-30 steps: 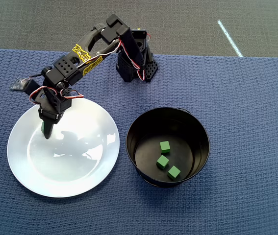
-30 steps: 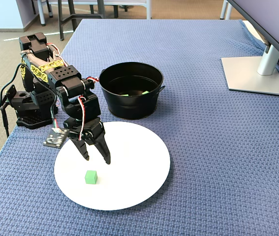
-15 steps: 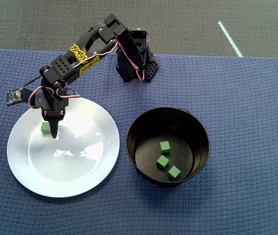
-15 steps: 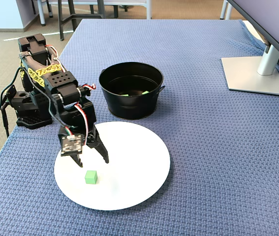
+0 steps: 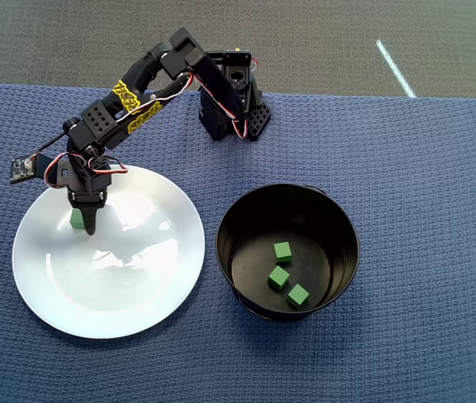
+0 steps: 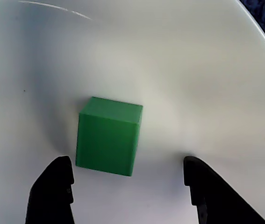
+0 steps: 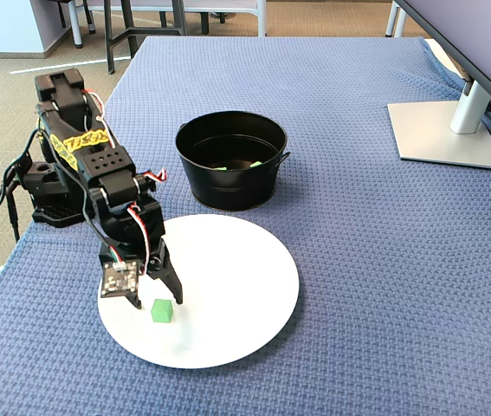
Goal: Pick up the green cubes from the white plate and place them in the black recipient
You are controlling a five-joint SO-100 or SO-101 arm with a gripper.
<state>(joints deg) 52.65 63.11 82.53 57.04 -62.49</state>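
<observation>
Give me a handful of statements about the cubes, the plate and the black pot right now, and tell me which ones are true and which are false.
1. Three green cubes lie in the black pot. True: cubes and sit on its bottom.
2. The white plate is empty. False: one green cube is on it.
3. The gripper is shut on a cube. False: the wrist view shows its fingers apart, with the cube just ahead of them.
4. The pot stands on the plate. False: it sits beside it on the blue cloth.
5. The gripper is over the plate. True.
</observation>
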